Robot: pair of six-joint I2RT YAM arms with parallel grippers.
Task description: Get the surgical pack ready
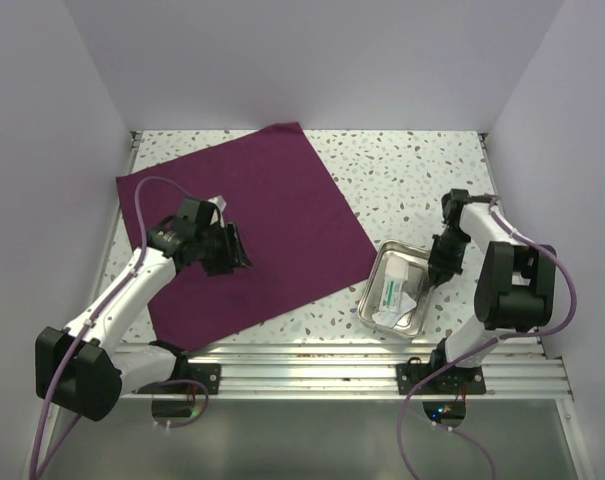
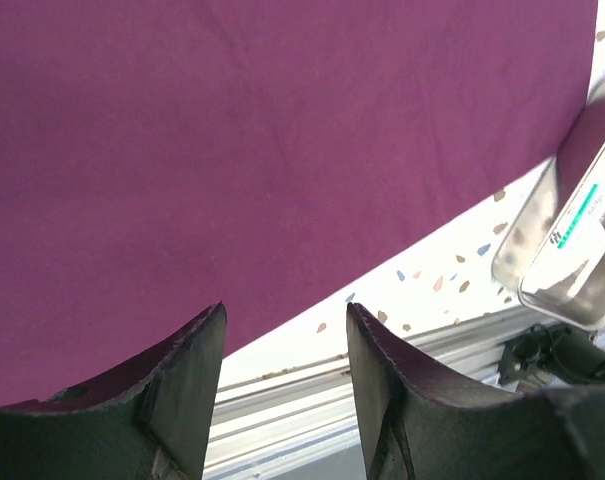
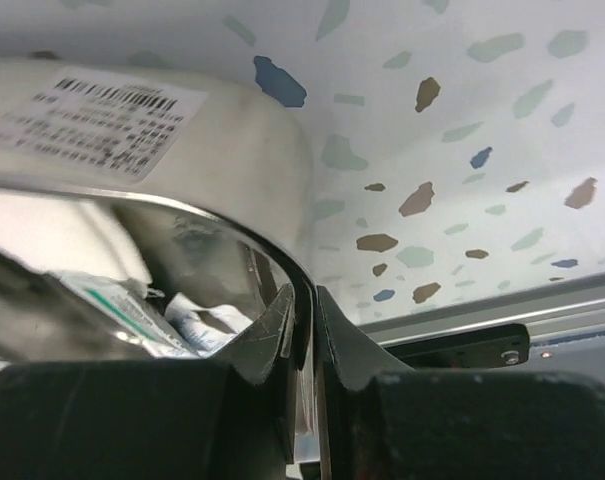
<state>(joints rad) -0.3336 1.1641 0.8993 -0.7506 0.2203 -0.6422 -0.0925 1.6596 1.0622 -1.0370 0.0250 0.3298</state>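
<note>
Seen from above, the left arm (image 1: 132, 290) slants up and to the right from its base at the near left corner, its wrist hanging over the lower part of the cloth (image 1: 252, 210). The left jaws stand apart with nothing between them. In the left wrist view we see the two dark, wedge-shaped fingers (image 2: 187, 375) above the cloth's near edge.

The right arm (image 1: 507, 285) is folded tightly. Its forearm doubles back and its wrist dips to the right side of the steel tray (image 1: 369, 290). In the right wrist view the right jaws are pinched narrow on the tray's thin polished rim (image 3: 232, 228), one finger inside and one outside.

The cloth is a large dark purple square. It lies flat and matte on the surface (image 1: 412, 180), turned at an angle and smooth apart from faint creases (image 2: 282, 130). The surface is white, speckled with coloured chips, and has ribbed metal rails (image 1: 332, 362) along its near edge.

The tray is a shiny rectangle with rounded corners. It sits on the bare surface just right of the cloth's near right edge, meeting the cloth's right corner. Inside lie white packets (image 1: 397, 292), one printed in green (image 3: 122, 305). A barcode label (image 3: 102, 120) shows on a pale curved face above the rim.
</note>
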